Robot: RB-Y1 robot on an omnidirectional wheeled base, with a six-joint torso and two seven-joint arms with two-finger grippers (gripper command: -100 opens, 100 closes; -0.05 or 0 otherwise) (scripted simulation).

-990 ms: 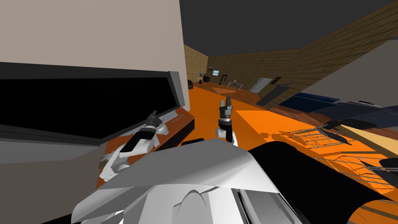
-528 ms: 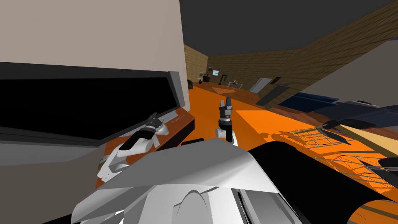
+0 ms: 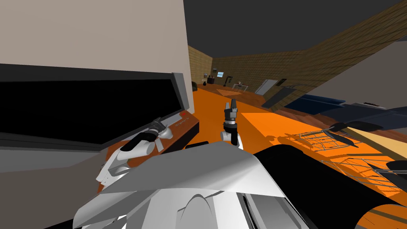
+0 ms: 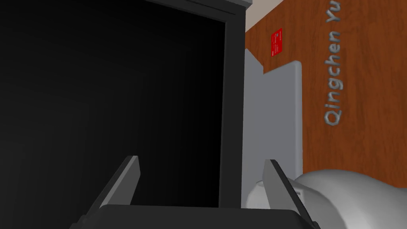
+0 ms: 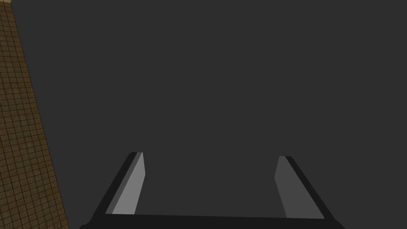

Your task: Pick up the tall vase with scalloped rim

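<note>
Left tool [image 4: 201,159] eased back, spread, beside what may be the vase [image 4: 342,191]; right tool [image 5: 210,155] spread.

The head camera looks out across the room, with the brown counter [image 3: 190,122] at the left. The left wrist camera sees this counter from near. The right one faces the ceiling [image 5: 238,79].

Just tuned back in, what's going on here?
The left pincer, open and holding nothing, is out over a brown wooden top beside a big black screen. A pale rounded thing lies close by one of its fingers; whether that is the vase, I cannot tell. The right pincer, also open, is raised over the orange floor. Nothing is grasped yet.
</note>
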